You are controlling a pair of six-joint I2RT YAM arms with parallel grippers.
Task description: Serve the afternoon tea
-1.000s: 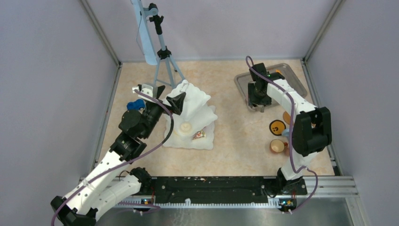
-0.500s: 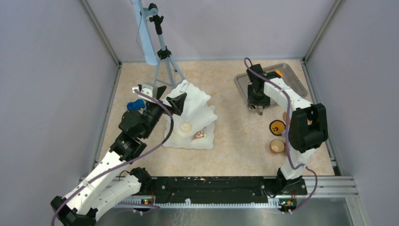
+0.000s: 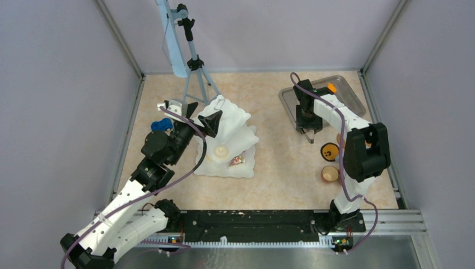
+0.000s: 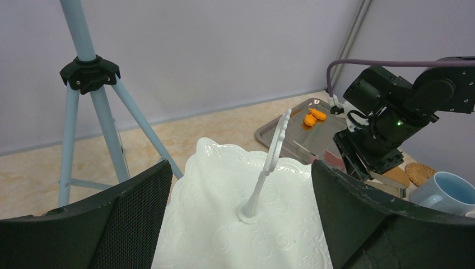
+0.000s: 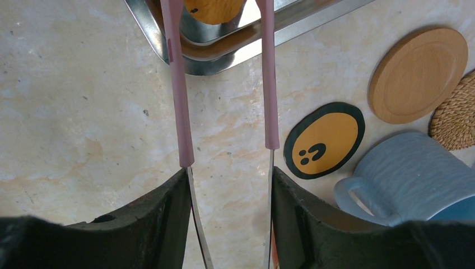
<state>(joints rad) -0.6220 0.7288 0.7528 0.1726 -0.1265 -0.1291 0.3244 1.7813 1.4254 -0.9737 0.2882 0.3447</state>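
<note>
Beige tabletop lies under my right gripper, which clasps the pink tongs, their arms reaching over the metal tray, probably for pastries; my left gripper gapes open.

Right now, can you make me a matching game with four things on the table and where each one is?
Things:
1. pink tongs
2. orange pastries
3. smiley coaster
4. white stand

Places:
A. on the metal tray
B. just in front of the open left claw
C. gripped in the right claw
D. flat on the table beside the blue mug

Pairs: 1-C, 2-A, 3-D, 4-B.
</note>
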